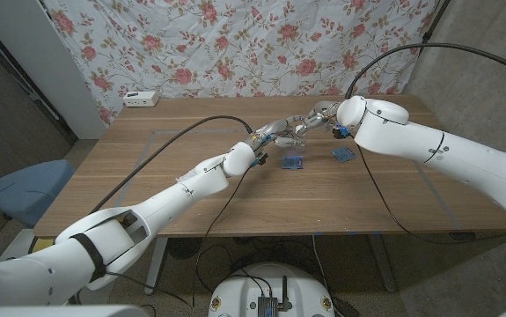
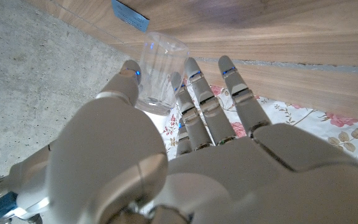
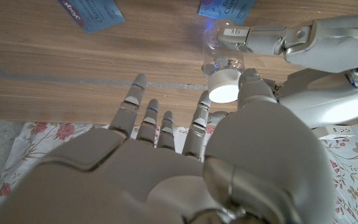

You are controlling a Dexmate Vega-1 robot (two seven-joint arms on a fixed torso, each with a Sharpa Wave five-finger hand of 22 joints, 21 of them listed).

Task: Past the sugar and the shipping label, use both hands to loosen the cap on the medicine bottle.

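Basically, wooden table (image 1: 191, 211) is carrying everything, both arms meeting past its middle. Left hand (image 1: 275, 134) is gripping the medicine bottle (image 3: 227, 53), which is looking clear, see-through plastic, held upright between thumb and fingers, above the tabletop. Right hand (image 1: 316, 117) is closing thumb and fingers (image 3: 200, 115) round its white cap (image 3: 223, 86). Two blue packets (image 1: 293, 162) (image 1: 343, 155) are lying flat just beside the hands.
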